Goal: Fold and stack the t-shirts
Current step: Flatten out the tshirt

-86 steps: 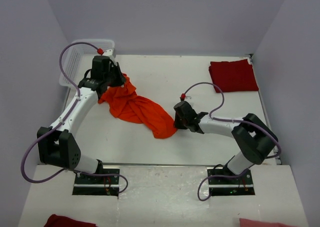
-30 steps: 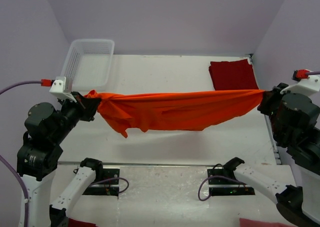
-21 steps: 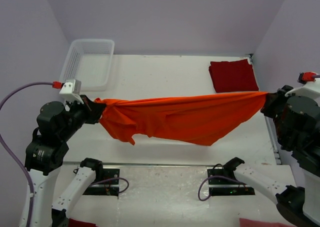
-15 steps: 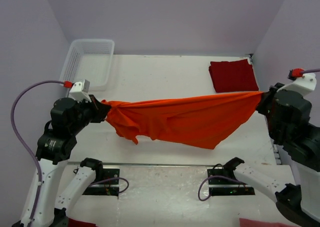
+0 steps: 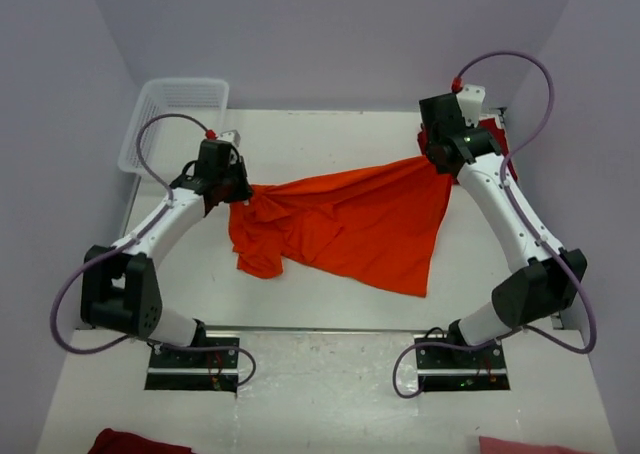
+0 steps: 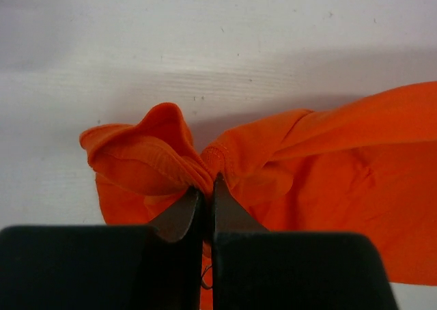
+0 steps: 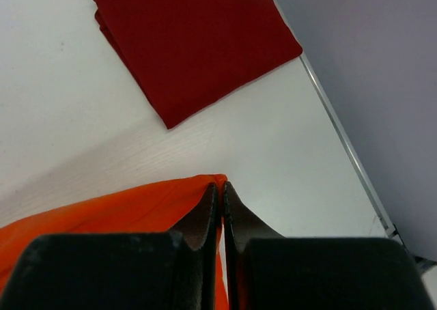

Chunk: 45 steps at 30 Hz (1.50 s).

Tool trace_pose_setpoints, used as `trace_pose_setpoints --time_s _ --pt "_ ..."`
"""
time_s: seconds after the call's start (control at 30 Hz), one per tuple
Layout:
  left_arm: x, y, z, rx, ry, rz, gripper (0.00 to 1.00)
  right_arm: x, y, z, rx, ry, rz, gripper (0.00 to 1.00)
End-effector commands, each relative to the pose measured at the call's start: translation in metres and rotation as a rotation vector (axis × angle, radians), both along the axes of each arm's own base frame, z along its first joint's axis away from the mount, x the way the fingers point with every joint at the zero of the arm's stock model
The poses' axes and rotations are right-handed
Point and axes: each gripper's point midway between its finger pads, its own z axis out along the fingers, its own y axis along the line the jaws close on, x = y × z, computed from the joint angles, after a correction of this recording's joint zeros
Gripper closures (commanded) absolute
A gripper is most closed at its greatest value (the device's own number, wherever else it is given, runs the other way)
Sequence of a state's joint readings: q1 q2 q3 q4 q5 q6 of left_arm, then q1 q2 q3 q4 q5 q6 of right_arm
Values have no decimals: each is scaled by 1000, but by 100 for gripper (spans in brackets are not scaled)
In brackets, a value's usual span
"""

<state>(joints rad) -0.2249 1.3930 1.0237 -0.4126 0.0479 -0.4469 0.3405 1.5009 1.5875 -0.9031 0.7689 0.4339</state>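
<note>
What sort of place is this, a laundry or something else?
Likely a robot lab test cell: two arms bolted to a white table, plain walls boxing it in, left gripper and right gripper pinching an orange t-shirt.

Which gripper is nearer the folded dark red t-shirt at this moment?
Right. The right gripper sits just beside the dark red t-shirt, pinching a corner of the orange t-shirt; the left gripper holds the other end, far across the table.

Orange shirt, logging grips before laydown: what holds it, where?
Both: left gripper pinches the orange shirt at its bunched left edge; right gripper, its right corner.
</note>
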Motion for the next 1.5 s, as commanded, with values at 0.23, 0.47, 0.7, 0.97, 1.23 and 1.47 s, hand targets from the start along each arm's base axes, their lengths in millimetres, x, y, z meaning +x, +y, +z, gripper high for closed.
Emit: trace_pose_setpoints --time_s 0.23,0.47,0.7,0.97,1.23,1.47 --pt "108 -27 11 4 -210 -70 100 68 -28 -14 47 -54 -15 100" --pt "151 -45 2 -7 -251 -138 100 85 -48 -28 66 -33 -57 100" --pt "182 -51 -9 16 -199 -145 65 110 -44 -26 87 -33 9 100" --pt "131 -7 54 191 -356 125 0 105 -34 -2 128 -74 41 16" --pt "20 -4 26 33 -196 198 20 3 81 -23 353 -62 319 16" --pt "-12 -6 -32 -13 -82 187 55 -64 141 -80 489 1 503 21"
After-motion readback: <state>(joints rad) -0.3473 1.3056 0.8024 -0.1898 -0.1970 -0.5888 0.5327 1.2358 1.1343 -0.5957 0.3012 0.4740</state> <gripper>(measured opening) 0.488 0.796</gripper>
